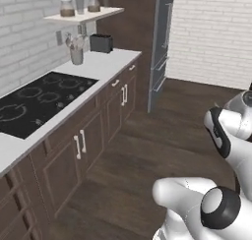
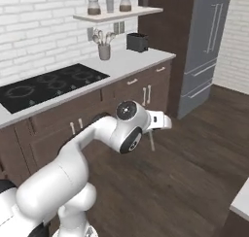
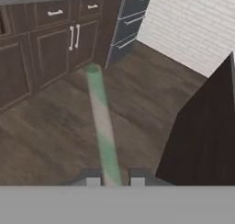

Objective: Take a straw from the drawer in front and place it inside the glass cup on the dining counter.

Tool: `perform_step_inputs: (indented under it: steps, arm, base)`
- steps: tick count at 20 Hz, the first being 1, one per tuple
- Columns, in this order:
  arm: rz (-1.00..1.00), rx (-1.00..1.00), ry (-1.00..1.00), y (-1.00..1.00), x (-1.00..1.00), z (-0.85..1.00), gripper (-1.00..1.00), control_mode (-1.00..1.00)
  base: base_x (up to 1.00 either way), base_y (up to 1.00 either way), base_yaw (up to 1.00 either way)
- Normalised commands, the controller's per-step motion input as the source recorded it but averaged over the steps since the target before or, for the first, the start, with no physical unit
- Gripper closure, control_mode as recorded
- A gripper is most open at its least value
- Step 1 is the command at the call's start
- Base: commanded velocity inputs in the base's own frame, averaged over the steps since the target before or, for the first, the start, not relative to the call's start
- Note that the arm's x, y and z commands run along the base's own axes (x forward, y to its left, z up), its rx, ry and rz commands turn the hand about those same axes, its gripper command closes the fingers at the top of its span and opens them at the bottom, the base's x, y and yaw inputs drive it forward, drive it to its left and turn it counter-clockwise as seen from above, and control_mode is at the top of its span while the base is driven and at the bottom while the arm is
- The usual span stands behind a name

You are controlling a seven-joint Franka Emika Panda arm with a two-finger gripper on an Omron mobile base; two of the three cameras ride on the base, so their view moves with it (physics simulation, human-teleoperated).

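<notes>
Pale green-tinted straw (image 3: 102, 126), pinched in the closed jaws, points straight out beyond them.

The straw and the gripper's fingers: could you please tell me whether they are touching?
Touching. In the hand view the straw runs down between the two fingertips of the gripper, which is shut on it.

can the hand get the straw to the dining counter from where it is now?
Probably not yet. The hand is shut on the straw, pointing out over bare wood floor. The dark dining counter base sits off to one side; the glass cup isn't visible, so the base likely must move first.
</notes>
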Motion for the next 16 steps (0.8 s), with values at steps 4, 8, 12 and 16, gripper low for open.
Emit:
perform_step_inputs:
  steps: [4,8,12,16]
  arm:
    - [0.00,0.00,0.00,0.00,0.00,0.00,1.00,1.00]
    - [0.00,0.00,0.00,0.00,0.00,0.00,1.00,1.00]
    - [0.00,0.00,0.00,0.00,0.00,0.00,1.00,1.00]
    - [0.00,0.00,0.00,0.00,0.00,0.00,1.00,1.00]
  base:
    - [0.98,-0.02,-0.22]
    - [1.00,0.00,-0.31]
    - [1.00,0.03,-0.39]
    - [1.00,0.13,-0.42]
